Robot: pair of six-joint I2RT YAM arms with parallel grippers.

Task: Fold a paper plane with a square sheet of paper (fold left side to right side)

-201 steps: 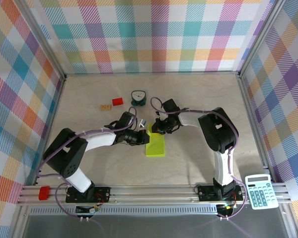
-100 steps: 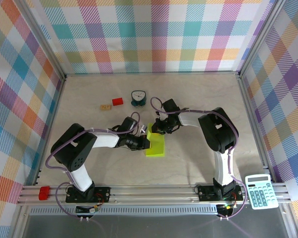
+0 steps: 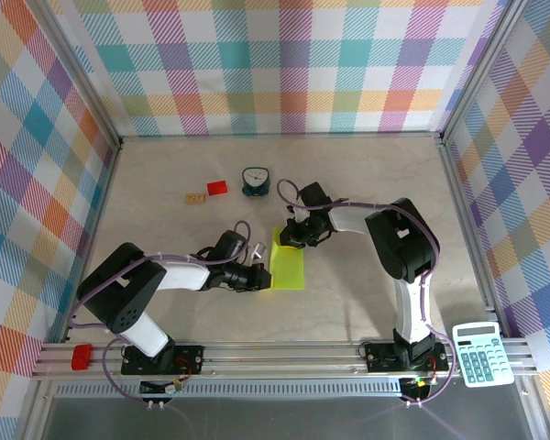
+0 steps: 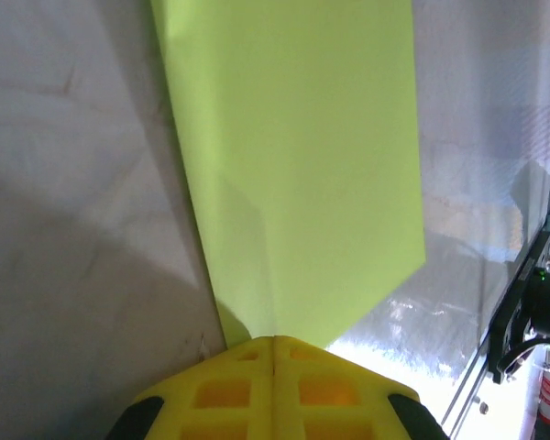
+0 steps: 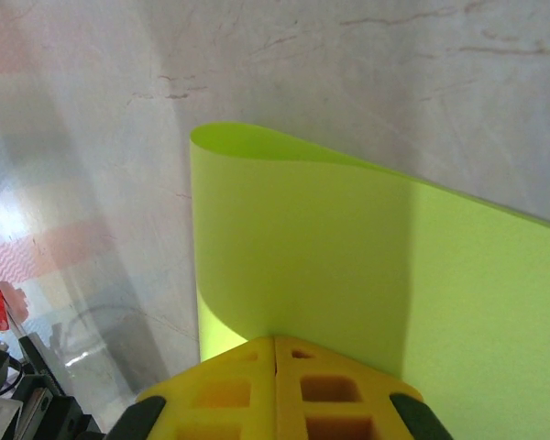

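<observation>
Top view: square sheet of paper (image 3: 288, 267) lies doubled mid-bench (image 3: 367, 183), left gripper (image 3: 261, 275) at its left fold, right gripper (image 3: 290, 240) at its far end.
Left wrist: jaws shut against the crease, pinch unclear. Slide your tips along it, pressing flat.
Right wrist: jaws shut on top of the paper. The fold bulges, so pin it while you crease.

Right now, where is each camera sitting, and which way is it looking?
Top external: sits high above and behind the arms, looking down at the table; both arms show, with the left gripper and right gripper at the square sheet of paper.
Left wrist: rides the left arm, looking past its shut yellow fingers along the paper.
Right wrist: rides the right arm, looking past its shut yellow fingers at the paper's curled fold.
Shared: all three see the lime paper on the table.
</observation>
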